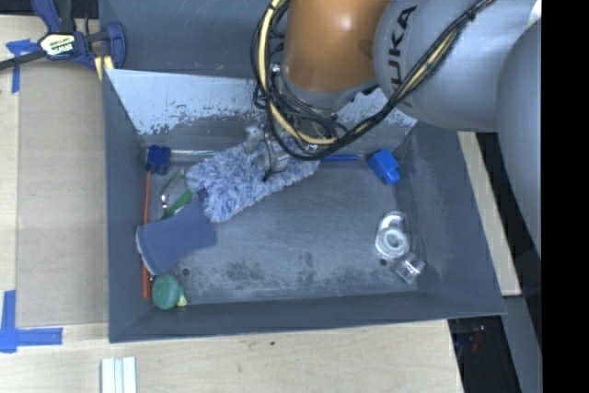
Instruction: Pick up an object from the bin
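Observation:
My gripper (265,145) hangs below the arm's orange cover, low over the bin's back middle. It is right at the upper end of a fuzzy blue-and-white speckled cloth (237,183), which stretches from there down to the left. I cannot make out whether it touches the cloth. A small blue block (385,166) lies to the gripper's right, with a thin blue stick (339,157) between it and the gripper.
At the left wall lie a blue cap (157,158), a green marker (178,200), a dark blue pad (175,237), an orange-red rod (146,239) and a green ball (167,292). A clear plastic ring piece (394,241) sits at the front right.

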